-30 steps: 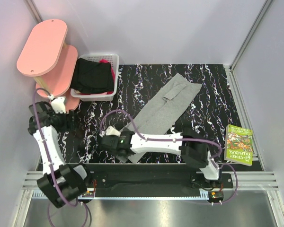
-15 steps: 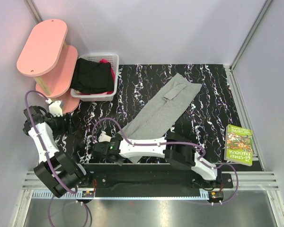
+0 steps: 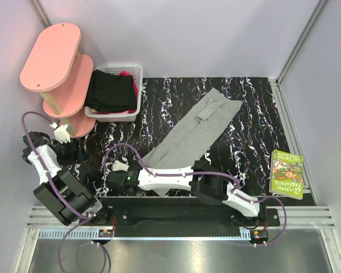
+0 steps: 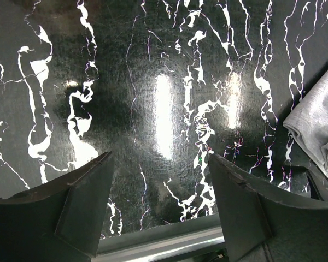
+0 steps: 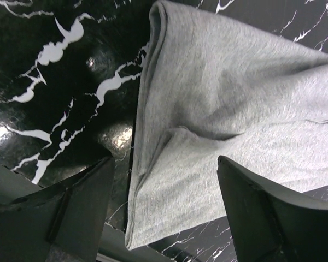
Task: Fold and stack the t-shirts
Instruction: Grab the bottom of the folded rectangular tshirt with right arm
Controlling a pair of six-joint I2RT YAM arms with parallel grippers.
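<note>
A light grey t-shirt [image 3: 196, 128], folded into a long strip, lies diagonally across the black marbled table. Its near end [image 5: 224, 109] fills the right wrist view. My right gripper [image 5: 165, 159] hovers open above that end, holding nothing. From above, the right gripper [image 3: 115, 181] is just left of centre along the front edge. My left gripper [image 4: 158, 158] is open over bare table, with the grey t-shirt's edge [image 4: 317, 120] at its right. From above, the left gripper [image 3: 84, 162] sits at the table's left side. A black garment [image 3: 109, 91] and magenta cloth [image 3: 125, 74] lie in the basket.
The white lattice basket [image 3: 134, 67] stands at the back left, beside a pink two-tier shelf [image 3: 51, 57]. A green book [image 3: 287, 173] lies at the right front edge. The metal front rail [image 4: 164, 240] runs just below the left gripper.
The right arm has swung further left along the front edge, over the shirt's near end, its jaws narrowing slightly. The left arm has come down a little.
</note>
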